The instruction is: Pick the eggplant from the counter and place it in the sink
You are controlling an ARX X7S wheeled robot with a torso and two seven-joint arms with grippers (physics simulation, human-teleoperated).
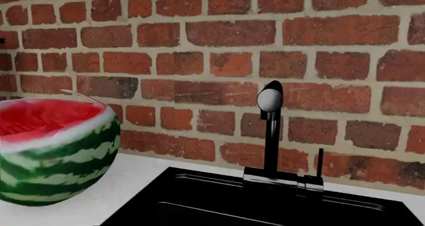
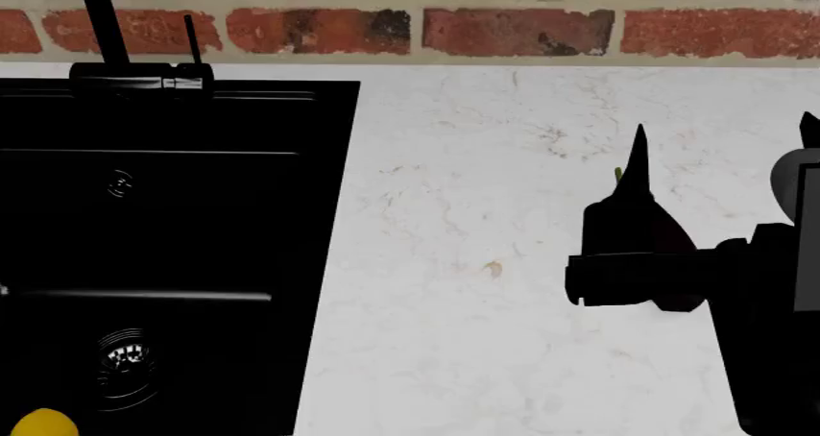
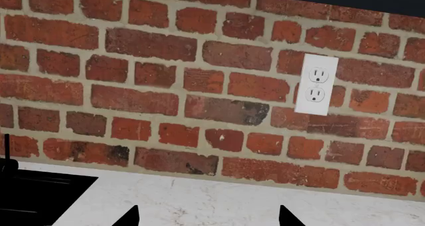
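My right gripper [image 2: 724,133] hangs over the white marble counter [image 2: 462,292] at the right of the head view, its jaws spread wide. In the right wrist view its fingertips [image 3: 129,217] stand far apart with only bare counter [image 3: 207,206] between them. Of the eggplant, the small green stem tip and part of the dark purple body show beside the gripper's left finger; the rest is hidden under the gripper. The black sink [image 2: 167,225] lies at the left with its round drain [image 2: 126,359] and thin faucet [image 2: 103,23]. The left gripper is not in view; its wrist camera shows the sink [image 1: 219,201] and faucet [image 1: 271,131].
A small yellow rounded object [image 2: 45,424] lies in the sink's near corner. A cut watermelon half [image 1: 56,151] stands on the counter beside the sink. A red brick wall [image 3: 199,86] with a white outlet [image 3: 317,84] runs along the back of the counter.
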